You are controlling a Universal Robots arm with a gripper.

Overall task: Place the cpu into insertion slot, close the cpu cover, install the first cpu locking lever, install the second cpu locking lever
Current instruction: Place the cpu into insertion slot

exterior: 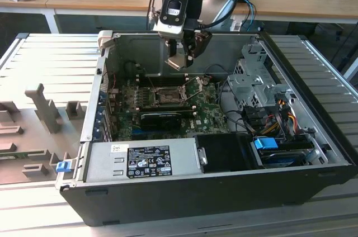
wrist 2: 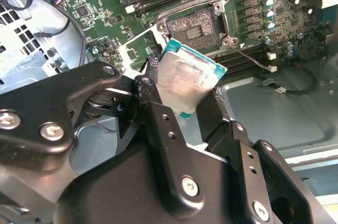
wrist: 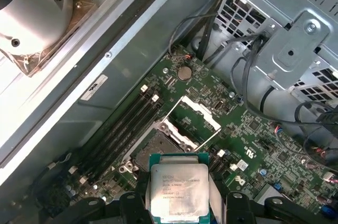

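My gripper [exterior: 180, 61] hangs inside the open computer case above the motherboard and is shut on the cpu [wrist 2: 186, 81], a thin square chip with a pale silver face and green edge. Its two black fingers [wrist 2: 153, 84] clamp the chip's opposite sides. In the first wrist view the cpu [wrist: 178, 189] hovers just short of the insertion slot [wrist: 158, 147]. The slot [wrist 2: 198, 25] lies bare and dark-centred with a silvery rim, also seen in the exterior view [exterior: 165, 96]. The cpu cover [wrist: 200, 112] stands swung open beside the slot, and its frame [wrist 2: 134, 39] lies close to the held chip.
A grey power supply box [exterior: 142, 159] lies along the case front, with a long black card [exterior: 165, 117] between it and the slot. A metal drive cage [exterior: 260, 83] with cable bundles [exterior: 279, 114] fills the exterior view's right. Memory slots [wrist: 124, 129] run beside the socket.
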